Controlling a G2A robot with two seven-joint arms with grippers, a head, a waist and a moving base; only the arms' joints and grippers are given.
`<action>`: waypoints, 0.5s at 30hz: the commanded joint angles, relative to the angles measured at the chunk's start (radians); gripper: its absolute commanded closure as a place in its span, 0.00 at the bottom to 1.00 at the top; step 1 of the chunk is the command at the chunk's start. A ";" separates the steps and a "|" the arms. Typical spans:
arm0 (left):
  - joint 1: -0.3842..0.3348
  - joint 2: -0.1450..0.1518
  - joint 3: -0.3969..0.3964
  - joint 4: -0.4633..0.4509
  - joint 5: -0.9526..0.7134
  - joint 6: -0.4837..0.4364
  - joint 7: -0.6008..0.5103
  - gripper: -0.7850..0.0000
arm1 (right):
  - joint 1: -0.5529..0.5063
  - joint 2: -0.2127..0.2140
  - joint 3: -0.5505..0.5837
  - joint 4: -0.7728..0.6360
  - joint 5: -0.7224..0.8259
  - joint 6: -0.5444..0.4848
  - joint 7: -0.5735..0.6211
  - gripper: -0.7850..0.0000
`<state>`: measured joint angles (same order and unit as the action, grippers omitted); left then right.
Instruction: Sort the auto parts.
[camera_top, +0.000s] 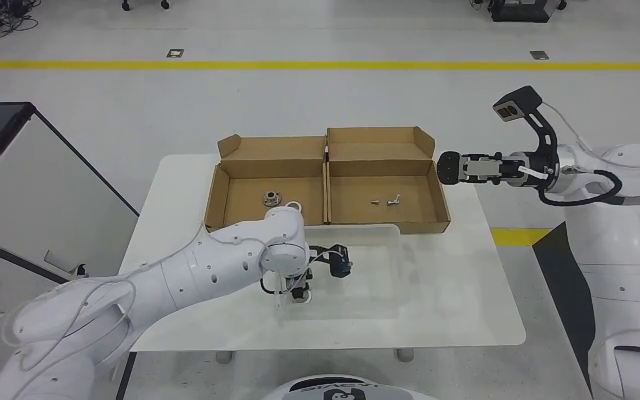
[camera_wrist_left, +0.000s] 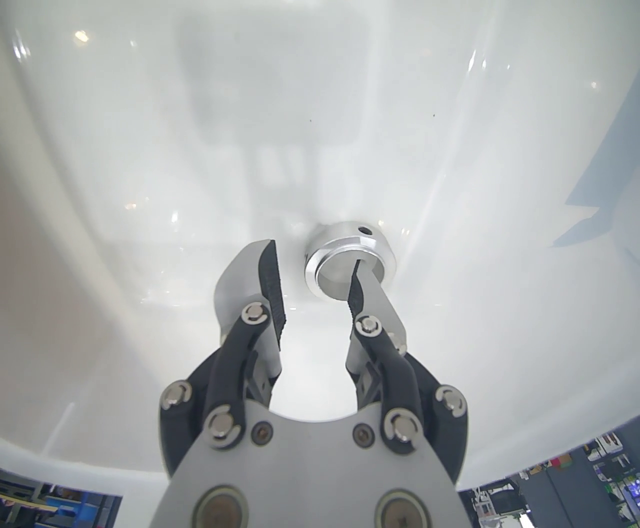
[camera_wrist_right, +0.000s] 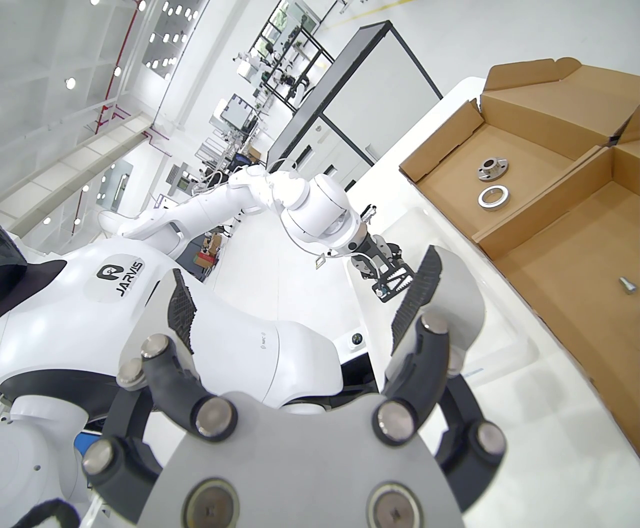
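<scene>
Straddling the metal collar (camera_wrist_left: 336, 244) near the white tray's (camera_wrist_left: 150, 150) front left corner, my left gripper (camera_wrist_left: 313, 260) stands spread, one finger in its bore. Judged stiff, dense, slick: pinch the wall squarely.

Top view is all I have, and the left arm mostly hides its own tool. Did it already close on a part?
Observer: Not yet. The left tool is open, one finger at the hole of a silver collar, the other outside it.
Operator: Where does the collar lie?
Observer: On the floor of the white tray.
Operator: I see one part in the left box. Is it alone?
Observer: No. In the left box, a flat ring lies beside the flanged hub.
</scene>
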<state>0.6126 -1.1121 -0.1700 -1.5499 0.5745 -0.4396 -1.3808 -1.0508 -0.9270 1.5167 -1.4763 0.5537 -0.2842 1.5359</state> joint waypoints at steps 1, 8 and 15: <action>0.004 -0.002 0.000 0.004 0.003 0.000 0.000 0.61 | 0.000 0.000 0.000 0.000 0.000 0.000 0.000 0.00; 0.013 -0.011 0.000 0.022 0.009 -0.010 0.010 0.68 | 0.000 0.000 0.000 0.000 0.000 0.000 0.000 0.00; 0.009 -0.021 0.000 0.034 0.009 -0.012 0.012 1.00 | 0.000 0.000 0.000 0.000 0.000 0.000 0.000 0.00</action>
<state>0.6236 -1.1318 -0.1700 -1.5151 0.5876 -0.4514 -1.3689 -1.0508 -0.9270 1.5167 -1.4763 0.5537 -0.2842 1.5359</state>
